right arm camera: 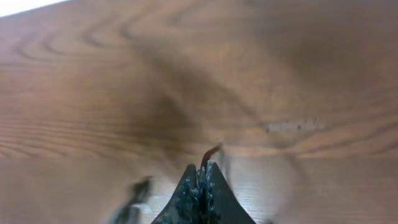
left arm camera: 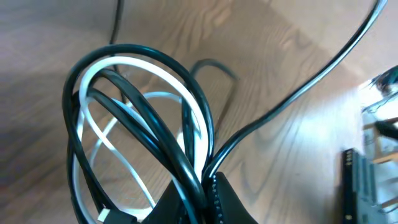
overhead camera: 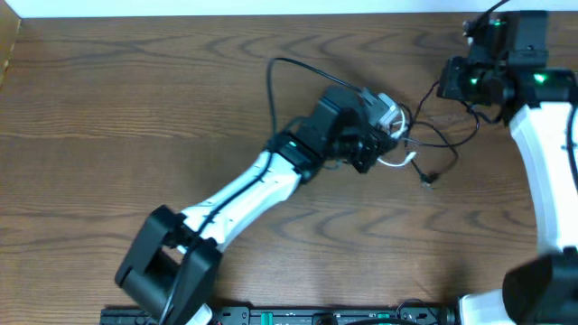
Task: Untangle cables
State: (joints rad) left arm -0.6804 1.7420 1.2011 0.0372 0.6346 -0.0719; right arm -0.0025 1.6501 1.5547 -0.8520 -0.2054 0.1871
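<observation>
The left gripper (overhead camera: 377, 152) is squeezed tight on the cables (overhead camera: 408, 144). The black cord (left arm camera: 149, 118) and the white cord (left arm camera: 93, 127) both run into its fingertips. Their loops stick out in front of it, wound through each other. So the tangle sits right at the left gripper, on the side away from the left arm (overhead camera: 244, 185).

The right gripper (right arm camera: 200, 177) is well apart from the left gripper, past the tangle. It is closed. A thin dark bit (right arm camera: 211, 151) pokes out at its tip, but I cannot tell what it is.

The left gripper is nearer. I think the next pull should go away from it, along the black cord.
</observation>
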